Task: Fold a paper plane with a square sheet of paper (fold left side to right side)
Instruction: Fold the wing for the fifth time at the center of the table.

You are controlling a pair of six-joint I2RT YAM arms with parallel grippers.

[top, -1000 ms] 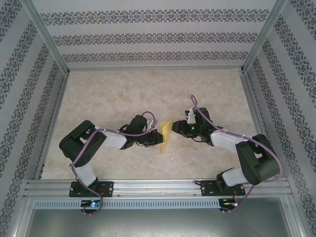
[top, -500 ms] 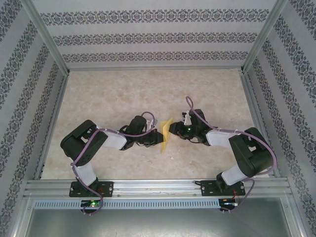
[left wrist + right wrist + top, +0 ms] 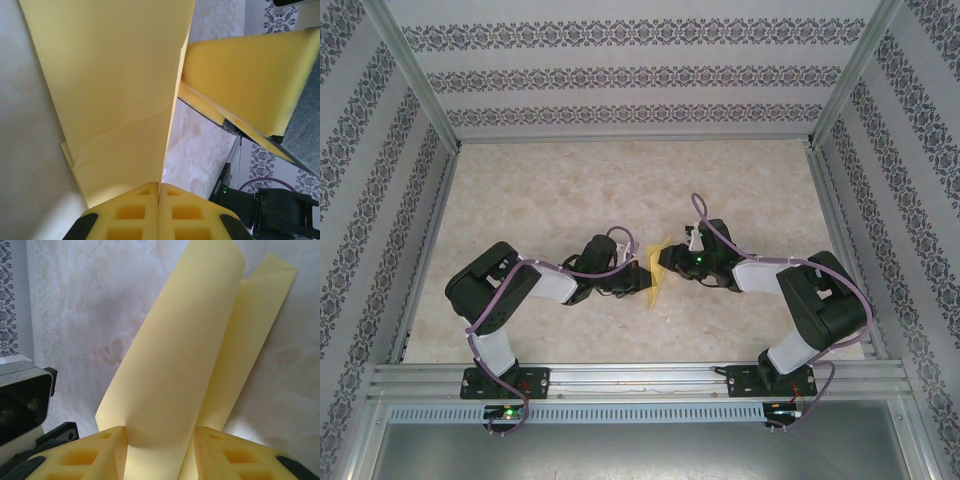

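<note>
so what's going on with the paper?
Both arms meet at the middle of the table over the yellow sheet of paper, partly folded and raised on edge. The left gripper is shut on one edge of it. The right gripper is open, fingers either side of a curled flap, not yet pressed flat.

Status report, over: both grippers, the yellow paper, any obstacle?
Left gripper shut on folded yellow paper. Right gripper open, fingers astride its raised flap. No obstacle seen on table.

No legible text, label, brand or number anywhere
</note>
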